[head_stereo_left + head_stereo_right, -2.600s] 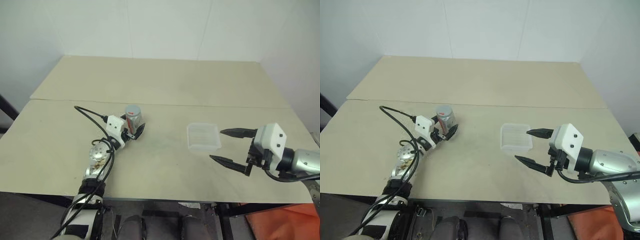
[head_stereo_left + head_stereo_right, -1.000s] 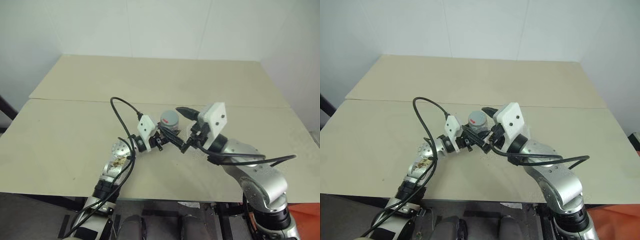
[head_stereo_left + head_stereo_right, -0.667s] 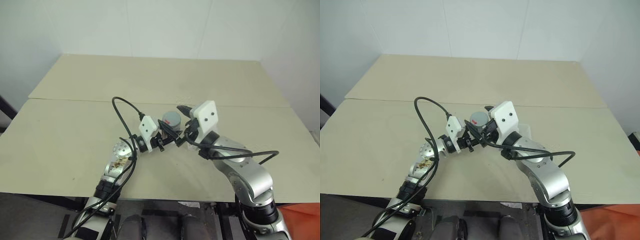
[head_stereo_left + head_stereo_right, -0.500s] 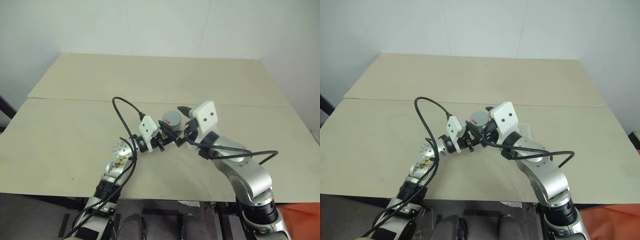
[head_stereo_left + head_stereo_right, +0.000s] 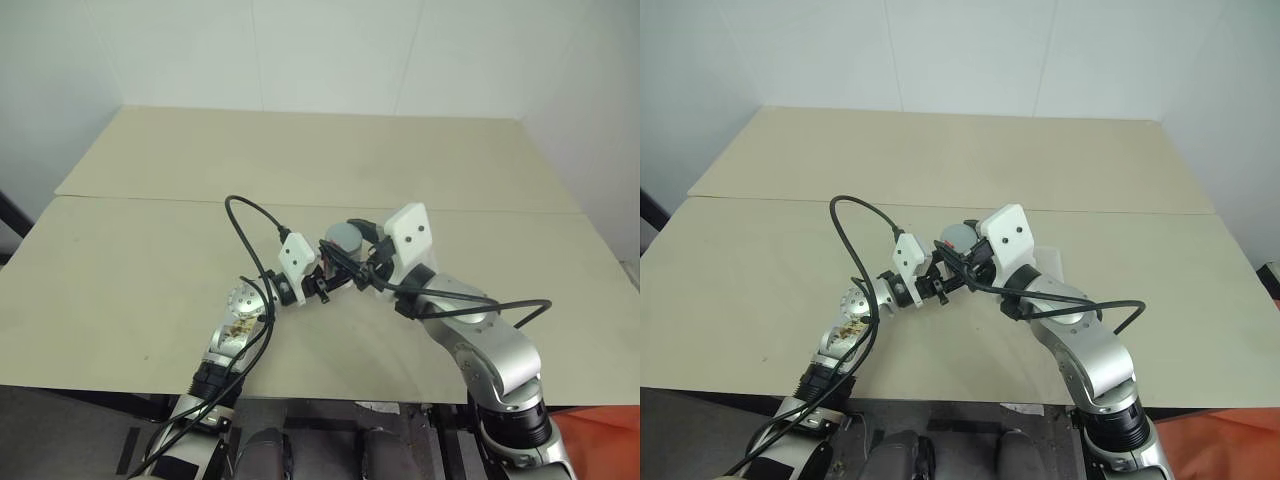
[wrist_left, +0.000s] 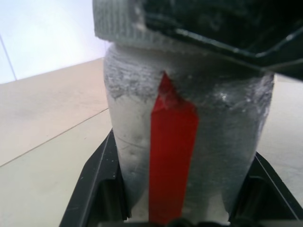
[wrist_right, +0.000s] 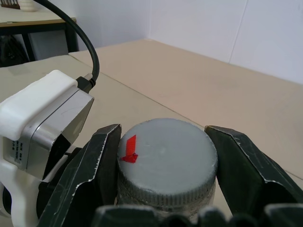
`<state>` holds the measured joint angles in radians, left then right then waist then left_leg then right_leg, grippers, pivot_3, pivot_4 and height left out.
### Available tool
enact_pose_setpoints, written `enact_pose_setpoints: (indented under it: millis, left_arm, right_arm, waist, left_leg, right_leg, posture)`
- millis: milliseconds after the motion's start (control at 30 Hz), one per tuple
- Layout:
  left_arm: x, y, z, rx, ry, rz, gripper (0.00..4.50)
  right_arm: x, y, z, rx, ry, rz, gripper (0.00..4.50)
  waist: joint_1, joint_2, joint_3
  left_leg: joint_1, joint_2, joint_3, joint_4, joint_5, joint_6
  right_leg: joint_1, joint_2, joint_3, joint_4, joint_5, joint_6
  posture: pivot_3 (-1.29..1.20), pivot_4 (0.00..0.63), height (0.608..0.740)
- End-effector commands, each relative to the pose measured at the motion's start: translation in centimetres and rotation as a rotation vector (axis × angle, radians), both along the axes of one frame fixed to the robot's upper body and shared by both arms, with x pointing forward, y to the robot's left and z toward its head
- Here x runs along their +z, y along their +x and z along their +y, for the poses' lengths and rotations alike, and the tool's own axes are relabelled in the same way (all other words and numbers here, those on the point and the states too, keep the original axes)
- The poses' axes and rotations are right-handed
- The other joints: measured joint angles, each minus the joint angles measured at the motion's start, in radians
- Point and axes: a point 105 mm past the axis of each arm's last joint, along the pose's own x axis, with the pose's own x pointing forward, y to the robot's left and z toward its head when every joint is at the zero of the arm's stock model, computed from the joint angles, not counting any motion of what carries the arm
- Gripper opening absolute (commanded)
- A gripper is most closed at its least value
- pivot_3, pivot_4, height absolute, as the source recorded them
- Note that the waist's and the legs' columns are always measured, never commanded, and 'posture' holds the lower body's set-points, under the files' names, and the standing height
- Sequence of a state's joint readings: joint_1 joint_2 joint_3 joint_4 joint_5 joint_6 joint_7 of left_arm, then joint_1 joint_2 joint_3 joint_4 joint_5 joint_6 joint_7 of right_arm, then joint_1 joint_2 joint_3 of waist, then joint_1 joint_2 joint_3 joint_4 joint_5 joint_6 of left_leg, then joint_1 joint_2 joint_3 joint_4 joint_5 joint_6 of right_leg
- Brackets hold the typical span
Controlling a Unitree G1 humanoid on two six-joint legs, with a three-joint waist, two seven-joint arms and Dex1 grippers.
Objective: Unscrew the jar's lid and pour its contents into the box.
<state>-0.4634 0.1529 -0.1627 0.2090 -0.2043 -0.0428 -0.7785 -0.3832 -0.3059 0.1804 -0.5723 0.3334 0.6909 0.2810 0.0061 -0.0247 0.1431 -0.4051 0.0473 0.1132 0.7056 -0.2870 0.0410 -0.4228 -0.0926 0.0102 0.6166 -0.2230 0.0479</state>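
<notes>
The silvery-grey jar (image 5: 338, 258) is held upright above the table's middle, and my left gripper (image 5: 335, 272) is shut on its body. In the left wrist view the jar's red label stripe (image 6: 173, 142) runs between the black fingers (image 6: 94, 184). The grey lid (image 7: 165, 158) with a small red mark (image 7: 129, 150) sits on top of the jar. My right gripper (image 5: 352, 238) is shut on the lid, a finger (image 7: 102, 163) pressed to each side of its rim. The contents are hidden inside the jar. A corner of the clear box (image 5: 1053, 262) shows behind my right arm.
The beige table (image 5: 130, 270) is made of two boards with a seam (image 5: 150, 202) running across it. A black cable (image 5: 245, 215) loops up from my left wrist. White walls close off the back and the right side.
The left gripper has carried the jar from the table's left to the middle. The right arm swung in from the right, and its open fingers have now shut on the lid.
</notes>
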Motion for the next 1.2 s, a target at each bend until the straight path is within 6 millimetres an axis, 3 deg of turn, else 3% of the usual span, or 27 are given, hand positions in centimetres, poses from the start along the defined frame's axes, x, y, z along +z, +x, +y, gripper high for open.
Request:
enact_pose_setpoints:
  millis: [33, 200, 400, 700, 1000, 1200]
  left_arm:
    - [1.8, -0.8, 0.1, -0.050, -0.046, -0.053, 2.04]
    - [2.2, -2.1, 0.4, -0.147, -0.050, -0.053, 2.04]
    - [2.6, -4.6, 1.1, -0.311, -0.046, -0.043, 2.04]
    - [3.3, -6.3, 1.8, -0.447, -0.052, -0.055, 2.04]
    - [3.5, -6.7, 1.9, -0.477, -0.041, -0.071, 2.04]
    - [2.9, -6.6, 1.6, -0.464, -0.025, -0.064, 2.04]
  right_arm:
    - [0.8, -0.1, -0.9, -0.012, -0.006, -0.046, 2.78]
    - [1.1, -0.5, -1.6, 0.092, -0.014, -0.054, 2.78]
    - [1.1, -2.3, -2.1, 0.329, -0.077, -0.053, 2.78]
    - [0.7, -3.7, -3.1, 0.679, -0.140, 0.011, 2.78]
    - [0.5, -2.4, -4.4, 0.855, -0.217, 0.018, 2.78]
    - [2.0, -1.7, -3.9, 0.872, -0.150, -0.024, 2.78]
  waist:
    - [0.000, 0.000, 0.000]
    - [-0.001, 0.000, 0.000]
    - [-0.002, 0.000, 0.000]
    - [0.000, 0.000, 0.000]
    - [0.003, 0.000, 0.000]
    - [0.003, 0.000, 0.000]
  left_leg:
    - [0.000, 0.000, 0.000, 0.000, 0.000, 0.000]
    - [0.000, 0.000, 0.000, 0.000, 0.000, 0.000]
    - [0.000, 0.000, -0.001, 0.000, 0.000, 0.000]
    - [0.001, 0.000, -0.001, 0.000, 0.000, 0.001]
    - [0.001, 0.000, -0.001, 0.001, 0.000, 0.001]
    - [0.001, 0.001, -0.001, 0.004, 0.000, 0.001]
  right_leg:
    - [0.000, 0.000, 0.000, 0.000, 0.000, 0.000]
    - [0.000, 0.000, 0.000, 0.000, 0.000, 0.000]
    - [0.000, 0.000, 0.000, 0.000, 0.000, 0.000]
    - [0.001, 0.000, 0.000, 0.000, 0.000, 0.000]
    - [0.001, 0.000, 0.000, 0.000, 0.000, 0.000]
    - [0.001, 0.000, 0.000, 0.002, 0.000, 0.000]
  posture:
    - [0.00, 0.150, 0.740]
    - [0.00, 0.150, 0.740]
    - [0.00, 0.150, 0.740]
    - [0.00, 0.150, 0.740]
    - [0.00, 0.150, 0.740]
    - [0.00, 0.150, 0.740]
